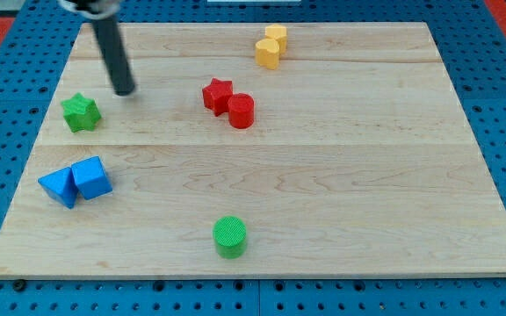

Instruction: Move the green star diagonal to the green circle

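The small green star-shaped block (pixel 81 112) lies flat on the wooden board near the view's left edge, in the upper half. The green circular block (pixel 230 236), a short upright cylinder, stands well apart near the bottom centre.

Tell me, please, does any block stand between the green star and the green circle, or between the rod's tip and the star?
Nothing visible does. My tip is just up-right of the green star, apart from it. The board between the star and the green circle is bare; the blue blocks lie left of that line.
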`<state>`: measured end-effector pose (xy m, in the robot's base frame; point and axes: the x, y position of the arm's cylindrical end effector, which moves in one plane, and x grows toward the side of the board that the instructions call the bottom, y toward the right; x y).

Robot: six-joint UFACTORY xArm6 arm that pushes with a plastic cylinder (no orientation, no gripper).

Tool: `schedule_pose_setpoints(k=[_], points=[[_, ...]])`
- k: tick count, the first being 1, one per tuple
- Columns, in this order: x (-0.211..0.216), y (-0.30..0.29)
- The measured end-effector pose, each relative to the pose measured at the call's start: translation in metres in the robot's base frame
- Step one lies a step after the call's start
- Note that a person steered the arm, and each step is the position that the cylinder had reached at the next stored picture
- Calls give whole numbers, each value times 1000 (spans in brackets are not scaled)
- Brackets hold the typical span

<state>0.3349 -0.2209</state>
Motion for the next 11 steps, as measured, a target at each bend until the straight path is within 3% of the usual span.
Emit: schedule_pose_setpoints(k=[1, 2, 4, 6, 7, 8, 9, 11], points=[[-15, -73], [5, -72], [54, -52], [67, 76], [40, 103], [40, 121], [82, 125], [91, 98]])
